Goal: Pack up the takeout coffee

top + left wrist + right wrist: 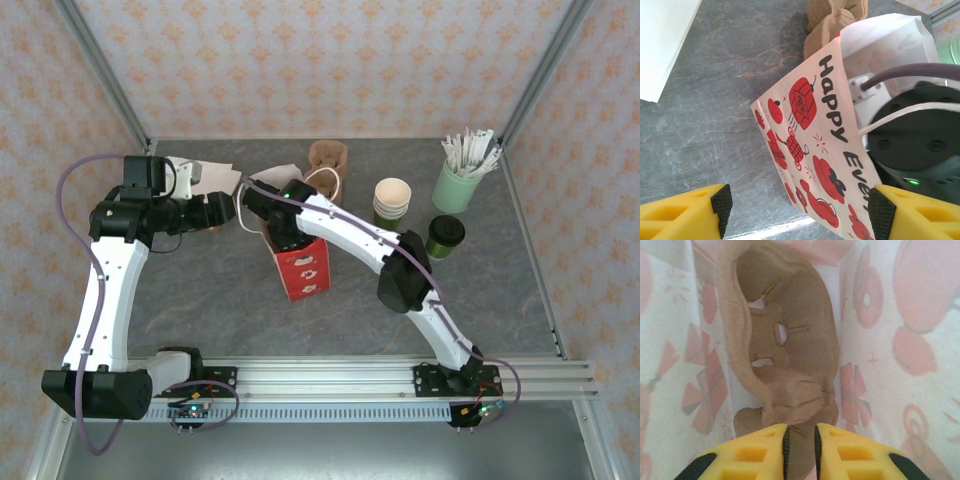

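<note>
Lidded cup (445,236): dark green, black lid, upright on counter (200,300), right of bag and well apart from it
Open cups (392,201): stacked, cream inside, just left of lidded cup
Bag (301,264): white paper, red print, mid-counter, right arm reaching into its mouth
Carrier (785,340): brown pulp, inside bag
Right jaws: inside bag, almost together, above carrier, gripping nothing
Left jaws: wide apart, gripping nothing, near bag's left side
Stick cup (460,183): pale mint, behind lidded cup
</note>
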`<state>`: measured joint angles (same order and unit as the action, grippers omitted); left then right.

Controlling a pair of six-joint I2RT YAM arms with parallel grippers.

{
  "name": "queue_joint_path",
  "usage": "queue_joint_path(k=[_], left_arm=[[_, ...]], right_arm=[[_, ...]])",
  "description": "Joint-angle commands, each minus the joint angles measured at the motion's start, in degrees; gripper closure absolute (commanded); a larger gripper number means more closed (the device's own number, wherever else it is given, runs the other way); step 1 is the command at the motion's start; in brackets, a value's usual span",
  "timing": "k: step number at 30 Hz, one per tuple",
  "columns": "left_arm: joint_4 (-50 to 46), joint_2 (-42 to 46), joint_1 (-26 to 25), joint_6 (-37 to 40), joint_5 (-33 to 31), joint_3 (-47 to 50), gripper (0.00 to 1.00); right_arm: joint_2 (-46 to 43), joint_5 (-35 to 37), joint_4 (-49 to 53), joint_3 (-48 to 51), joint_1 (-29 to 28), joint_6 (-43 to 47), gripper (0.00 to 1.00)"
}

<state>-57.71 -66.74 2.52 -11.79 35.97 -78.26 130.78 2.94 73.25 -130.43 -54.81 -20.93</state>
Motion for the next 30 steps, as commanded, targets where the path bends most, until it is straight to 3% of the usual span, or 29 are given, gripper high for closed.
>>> queue_joint_path(k=[1, 30], left_arm=[[2.2, 0.3, 0.2, -1.1, 2.0, 0.6, 0.26], [2.9, 0.9, 0.2, -1.8, 2.2, 0.9, 0.26]], right_arm=[[-5.2, 0.3, 1.2, -0.7, 0.3, -0.2, 0.79], [-13.2, 2.6, 5.6, -9.0, 0.6, 0.1, 0.82]])
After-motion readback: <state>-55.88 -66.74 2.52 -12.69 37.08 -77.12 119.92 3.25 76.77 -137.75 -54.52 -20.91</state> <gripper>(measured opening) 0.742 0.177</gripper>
